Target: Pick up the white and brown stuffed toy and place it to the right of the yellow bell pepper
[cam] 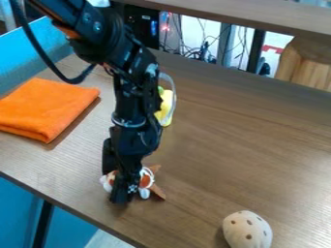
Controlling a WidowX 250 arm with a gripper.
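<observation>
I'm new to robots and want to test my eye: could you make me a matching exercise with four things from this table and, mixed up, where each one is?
Things:
1. Orange cloth
2. Pale rounded thing with dark spots
3. Orange-and-white toy
4. Yellow thing

Places:
A. Right at the gripper, partly hidden by it
B. Folded, at the picture's left edge
C. Partly behind the upright part of the arm
D. At the picture's bottom edge, right of centre

Right pairs: 1-B, 2-D, 3-A, 4-C

Tool [121,197] partly hides orange-white toy [146,180]
</observation>
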